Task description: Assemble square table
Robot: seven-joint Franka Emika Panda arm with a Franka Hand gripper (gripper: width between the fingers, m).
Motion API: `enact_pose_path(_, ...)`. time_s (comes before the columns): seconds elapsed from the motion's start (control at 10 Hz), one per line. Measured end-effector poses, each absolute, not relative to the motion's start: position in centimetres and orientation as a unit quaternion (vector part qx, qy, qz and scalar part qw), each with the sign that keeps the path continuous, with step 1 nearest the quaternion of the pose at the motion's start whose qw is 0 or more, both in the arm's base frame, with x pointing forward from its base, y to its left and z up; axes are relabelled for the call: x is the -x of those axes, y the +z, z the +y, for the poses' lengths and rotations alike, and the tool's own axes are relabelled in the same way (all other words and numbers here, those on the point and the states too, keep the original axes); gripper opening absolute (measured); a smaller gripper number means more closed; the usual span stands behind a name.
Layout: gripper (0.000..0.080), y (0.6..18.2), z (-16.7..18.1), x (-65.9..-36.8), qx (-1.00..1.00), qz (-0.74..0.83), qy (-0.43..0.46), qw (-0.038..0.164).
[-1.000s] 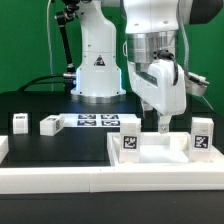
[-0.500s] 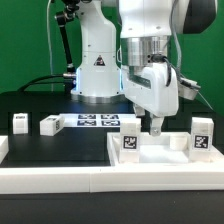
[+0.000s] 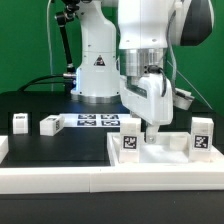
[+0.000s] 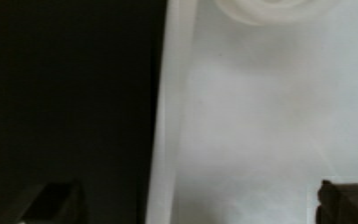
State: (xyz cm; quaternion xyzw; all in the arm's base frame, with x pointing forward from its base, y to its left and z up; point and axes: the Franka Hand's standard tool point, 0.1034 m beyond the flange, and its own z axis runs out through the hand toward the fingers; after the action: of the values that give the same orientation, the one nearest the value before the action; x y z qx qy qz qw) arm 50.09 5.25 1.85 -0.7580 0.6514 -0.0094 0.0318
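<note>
The white square tabletop lies at the front on the exterior view's right, with a white tagged leg standing at its near left corner. My gripper hangs just above its left part. In the wrist view the gripper is open and empty. One dark fingertip is over the black table and the other over the white slab, so the jaws straddle the slab's edge. Two white tagged legs lie at the left. Another leg stands at the far right.
The marker board lies flat behind the tabletop, in front of the arm's white base. A long white rail borders the black surface along the front. Dark cables hang at the back left.
The gripper has moved toward the exterior view's left and slightly lower over the tabletop. The loose parts have not moved.
</note>
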Motion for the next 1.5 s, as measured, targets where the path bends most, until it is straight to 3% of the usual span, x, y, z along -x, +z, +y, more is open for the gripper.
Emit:
enact_pose_path(0.3,0.0648,1.1,5.0,-49.7,0.758,0.651,-0.006,0.025)
enact_pose_path(0.4,0.0559,0.9,4.9,-49.6,0.758,0.651,-0.006,0.023)
enact_pose_path(0.5,0.0559,0.8,4.9,-49.6,0.759,0.651,-0.005,0.022)
enact_pose_path(0.7,0.0188,0.8,4.9,-49.6,0.759,0.650,-0.005,0.022)
enact_pose_path(0.8,0.0188,0.7,4.8,-49.2,0.762,0.647,0.003,0.018)
enact_pose_path(0.9,0.0077,0.6,4.2,-49.0,0.758,0.652,0.006,0.015)
enact_pose_path(1.5,0.0077,0.6,4.0,-49.0,0.759,0.651,0.007,0.013)
